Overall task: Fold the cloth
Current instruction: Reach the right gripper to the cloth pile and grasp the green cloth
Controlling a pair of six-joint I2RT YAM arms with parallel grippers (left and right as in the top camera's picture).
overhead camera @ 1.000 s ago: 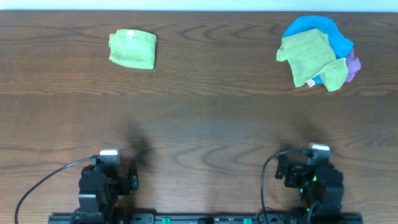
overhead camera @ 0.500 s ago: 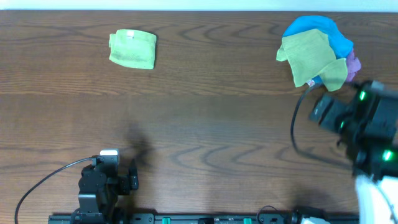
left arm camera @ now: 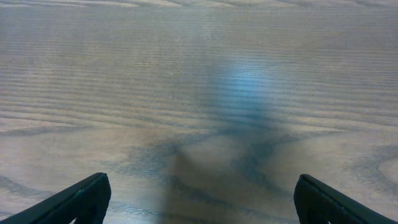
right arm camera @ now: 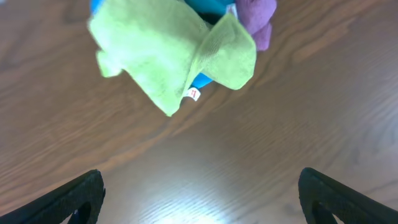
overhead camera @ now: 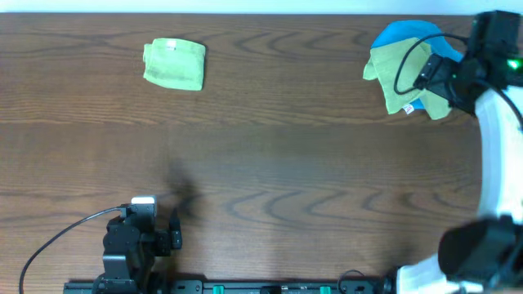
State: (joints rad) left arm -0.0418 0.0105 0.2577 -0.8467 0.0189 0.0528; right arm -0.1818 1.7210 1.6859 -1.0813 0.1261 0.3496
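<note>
The cloth (overhead camera: 400, 73) is a lime-green washcloth lying crumpled on top of a pile at the far right of the table. In the right wrist view the cloth (right arm camera: 161, 59) fills the top, with a small white tag at its lower edge by the blue cloth. My right gripper (right arm camera: 199, 190) is open above bare wood just short of the pile, touching nothing. The right arm (overhead camera: 494, 106) reaches up the right side and hides part of the pile. Over bare table near the front edge, my left gripper (left arm camera: 199, 196) stands open and empty.
A bright blue cloth (overhead camera: 413, 34) and a purple cloth (right arm camera: 256, 15) lie under the green one. A folded green cloth with a small white label (overhead camera: 173, 65) sits at the far left. The left arm (overhead camera: 131, 245) rests at the front edge.
The right arm has swung from the front edge out to the far right, up to the pile of cloths. The left arm has not moved.
</note>
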